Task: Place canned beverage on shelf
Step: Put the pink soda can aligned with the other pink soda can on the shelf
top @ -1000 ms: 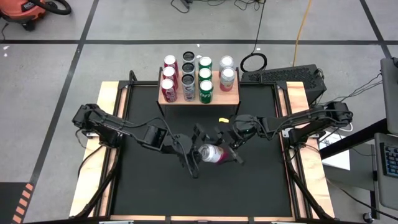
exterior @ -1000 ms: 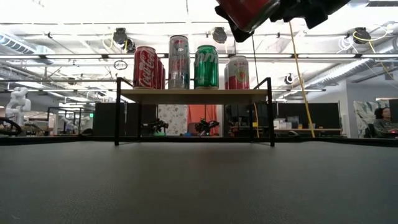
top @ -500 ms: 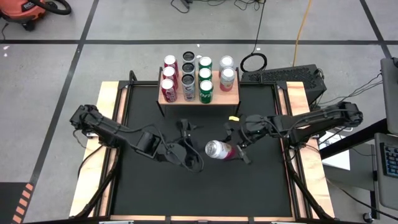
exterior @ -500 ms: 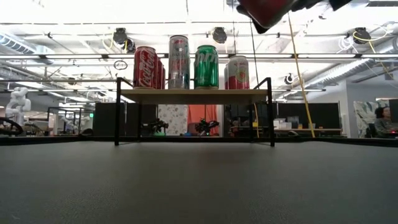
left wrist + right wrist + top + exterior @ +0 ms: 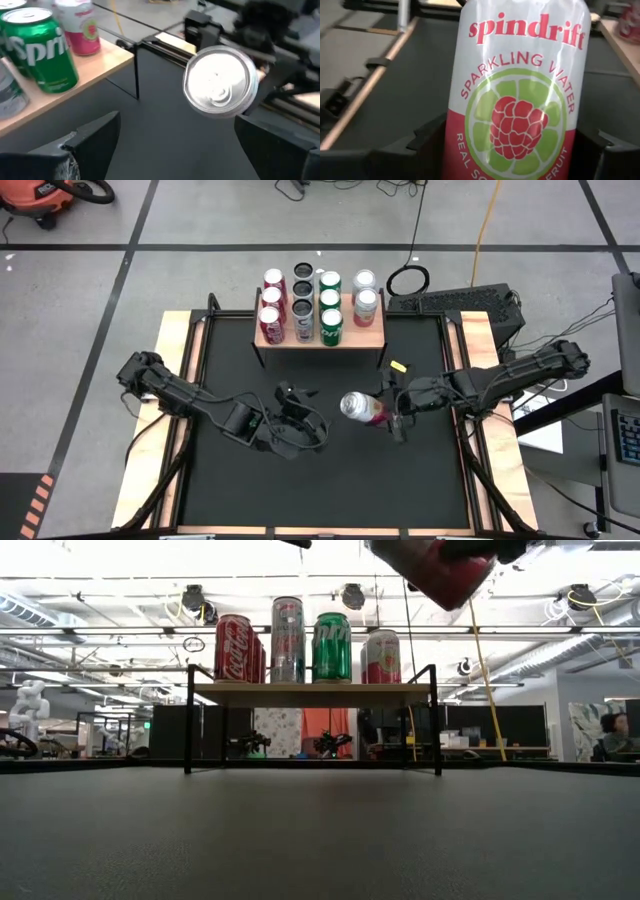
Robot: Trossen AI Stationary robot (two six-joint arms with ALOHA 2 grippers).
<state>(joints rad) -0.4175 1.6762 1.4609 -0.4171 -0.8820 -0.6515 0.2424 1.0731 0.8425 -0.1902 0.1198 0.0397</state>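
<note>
A Spindrift can point(image 5: 520, 90), white over red with a raspberry picture, hangs above the black table point(image 5: 300, 480) with my right gripper point(image 5: 388, 416) shut on it. It also shows in the high view as the can point(image 5: 362, 408) and at the top of the low view point(image 5: 430, 565). My left gripper point(image 5: 303, 418) stands open to the can's left, apart from it. Its wrist view looks at the can's silver top point(image 5: 220, 82). The shelf point(image 5: 368, 332), a light-wood board on black legs, stands at the far edge with several cans upright on it. My right gripper pinches the can's lower body point(image 5: 455, 145) between its two fingers point(image 5: 420, 142), one on each side. The fingers come from the table's right, slanting a little down, and lie along the can. The can is lifted clear and tilted, top toward the left arm.
The shelf's cans stand in rows: red point(image 5: 271, 318), silver point(image 5: 303, 328), green point(image 5: 331, 325), pink point(image 5: 366, 305). Bare board shows in front of the pink ones. Wooden strips point(image 5: 160, 440) line the table's sides. A black case point(image 5: 455, 302) sits at the far right.
My right gripper has carried the can toward the table's right and far edges, tipping it as it went. My left gripper, open throughout, has drawn back toward the table's left and rolled about its own axis, so it now stands apart from the can.
</note>
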